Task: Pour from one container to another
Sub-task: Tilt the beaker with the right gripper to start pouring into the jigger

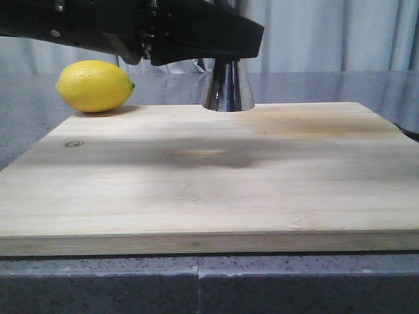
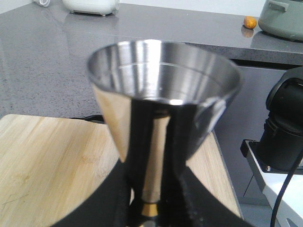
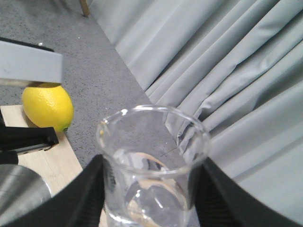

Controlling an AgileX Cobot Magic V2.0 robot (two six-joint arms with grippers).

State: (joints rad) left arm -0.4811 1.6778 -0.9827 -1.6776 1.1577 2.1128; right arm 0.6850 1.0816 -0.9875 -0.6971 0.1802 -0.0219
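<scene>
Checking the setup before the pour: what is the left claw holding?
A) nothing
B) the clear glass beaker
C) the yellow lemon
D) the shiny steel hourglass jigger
D: the left wrist view shows the left claw clamped on the shiny steel hourglass jigger at its waist.

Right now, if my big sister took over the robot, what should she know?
Left gripper: shut on the jigger, held upright by its waist; in the front view its base hangs at the board's far edge.
Right gripper: shut on the beaker, upright, liquid still in it.
Lemon: off the board's far left corner.
Done: both things picked up.
Left: bring the beaker over the jigger, tip it, pour. The jigger looks empty.
</scene>
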